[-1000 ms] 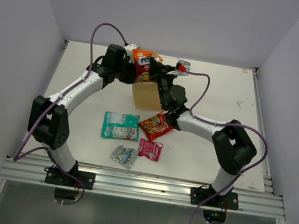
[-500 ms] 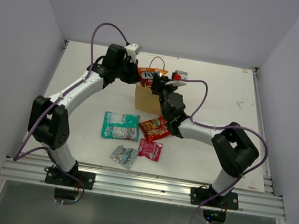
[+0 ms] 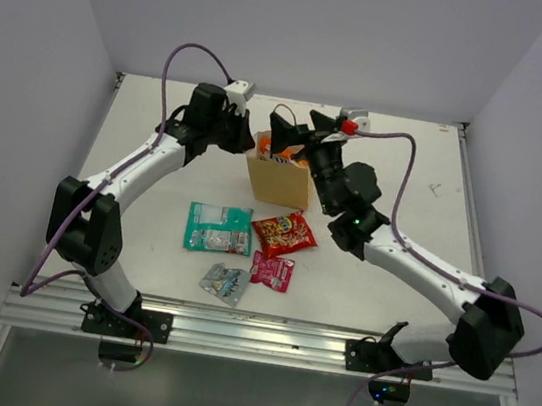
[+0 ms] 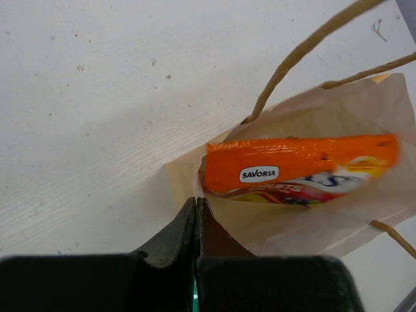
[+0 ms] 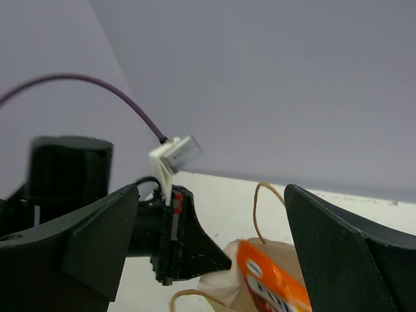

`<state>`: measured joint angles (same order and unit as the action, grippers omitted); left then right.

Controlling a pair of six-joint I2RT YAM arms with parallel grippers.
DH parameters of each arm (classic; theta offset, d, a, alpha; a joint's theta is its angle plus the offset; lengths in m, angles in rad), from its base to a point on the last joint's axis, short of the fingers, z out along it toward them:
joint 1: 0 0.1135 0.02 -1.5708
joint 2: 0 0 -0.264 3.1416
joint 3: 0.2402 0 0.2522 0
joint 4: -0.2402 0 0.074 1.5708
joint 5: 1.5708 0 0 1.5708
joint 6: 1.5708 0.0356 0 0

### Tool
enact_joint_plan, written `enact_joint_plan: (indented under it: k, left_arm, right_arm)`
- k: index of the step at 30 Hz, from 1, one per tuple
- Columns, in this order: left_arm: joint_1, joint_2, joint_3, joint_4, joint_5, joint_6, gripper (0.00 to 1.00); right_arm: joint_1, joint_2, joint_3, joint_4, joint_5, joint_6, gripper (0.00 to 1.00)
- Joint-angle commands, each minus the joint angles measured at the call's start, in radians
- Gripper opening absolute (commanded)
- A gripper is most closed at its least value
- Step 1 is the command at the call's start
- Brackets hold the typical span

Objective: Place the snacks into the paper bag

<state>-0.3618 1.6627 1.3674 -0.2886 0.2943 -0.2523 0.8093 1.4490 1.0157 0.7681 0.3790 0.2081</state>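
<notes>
**One snack bagged, four flat on the desk**

Shows the paper bag (image 3: 276, 182) upright at the far middle of the desk (image 3: 397, 170). Has the larger red-yellow packet (image 4: 299, 170) lodged in its mouth, orange top edge showing at the rim. Catches the left gripper (image 4: 196, 207) with jaws pressed together on a corner of the bag's rim. Catches the right gripper (image 5: 211, 188) poised just above the mouth, jaws spread wide and holding nothing.

Finds four more packets lying on the near side of the bag. Puts the teal-white packet (image 3: 218, 229) to the left and the red-orange packet (image 3: 284, 233) just beside it. Sets the small pink-red packet (image 3: 272, 271) and the small silver-grey packet (image 3: 225, 281) nearer the arm bases, close together. Reveals one twisted handle (image 4: 292, 71) arching over the far rim in the left wrist view.
</notes>
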Motion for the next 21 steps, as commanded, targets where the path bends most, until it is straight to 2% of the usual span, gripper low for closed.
enact_joint_plan:
  k: [1, 4, 5, 9, 10, 14, 16, 21]
  left_arm:
    - [-0.009, -0.061, -0.016, 0.068, 0.0, -0.018, 0.0]
    - [-0.009, -0.057, -0.013, 0.065, 0.009, -0.021, 0.0]
    - [-0.012, -0.06, -0.013, 0.062, 0.011, -0.021, 0.0]
    - [-0.017, -0.07, -0.014, 0.062, -0.001, -0.018, 0.0]
    - [-0.019, -0.07, -0.014, 0.06, -0.001, -0.019, 0.0]
    - [-0.019, -0.067, -0.013, 0.054, -0.003, -0.018, 0.0]
    - [-0.022, -0.069, -0.016, 0.051, -0.004, -0.019, 0.0]
    - [-0.028, -0.07, -0.005, 0.022, -0.038, -0.034, 0.0]
  right_arm:
    - [0.011, -0.177, 0.064, -0.234, -0.042, -0.078, 0.99]
    - [0.013, -0.225, -0.026, -0.283, 0.0, -0.09, 0.98]
    - [0.011, -0.298, -0.107, -0.347, 0.006, -0.054, 0.97]
    - [0.011, -0.357, -0.218, -0.447, 0.002, 0.068, 0.96]
    - [0.011, -0.36, -0.291, -0.449, -0.009, 0.089, 0.96]
    - [0.011, -0.302, -0.448, -0.388, -0.017, 0.171, 0.95]
    - [0.011, -0.263, -0.512, -0.304, -0.019, 0.197, 0.95]
    - [0.011, -0.092, -0.551, -0.181, -0.058, 0.211, 0.94]
